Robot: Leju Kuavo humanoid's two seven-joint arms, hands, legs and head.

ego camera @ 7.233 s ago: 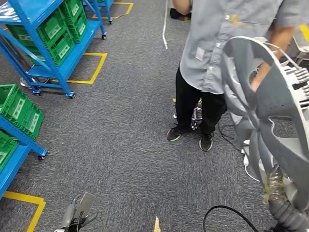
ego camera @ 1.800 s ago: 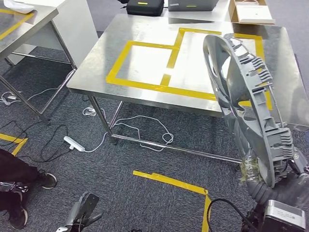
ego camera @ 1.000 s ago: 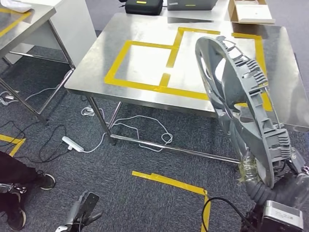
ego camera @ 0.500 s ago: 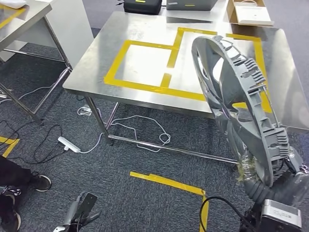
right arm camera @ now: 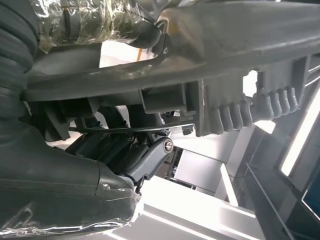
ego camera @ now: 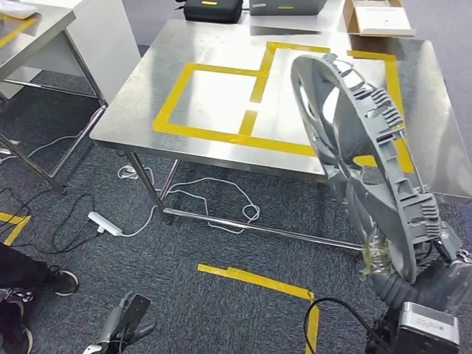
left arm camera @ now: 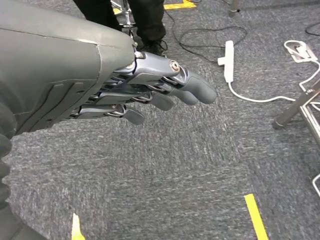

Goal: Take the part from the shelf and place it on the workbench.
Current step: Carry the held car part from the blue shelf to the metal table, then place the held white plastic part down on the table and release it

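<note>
Right hand [ego camera: 431, 273] holds the grey part [ego camera: 364, 158] upright.
Left hand [left arm camera: 113, 95] hangs at seven o'clock, fingers straight, holding nothing; its wrist view shows a person's shoes [left arm camera: 151, 46].

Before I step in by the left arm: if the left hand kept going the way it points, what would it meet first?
Probably the carpet. The left hand holds nothing and its fingers point low across bare floor; a power strip lies farther off, depth unclear.

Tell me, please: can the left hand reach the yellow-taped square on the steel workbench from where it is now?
Probably not yet. The left hand hangs low over the carpet with fingers straight, while the workbench stands ahead and higher, with open floor between. Nothing blocks the way; the arm would have to rise and the robot likely step closer.
</note>
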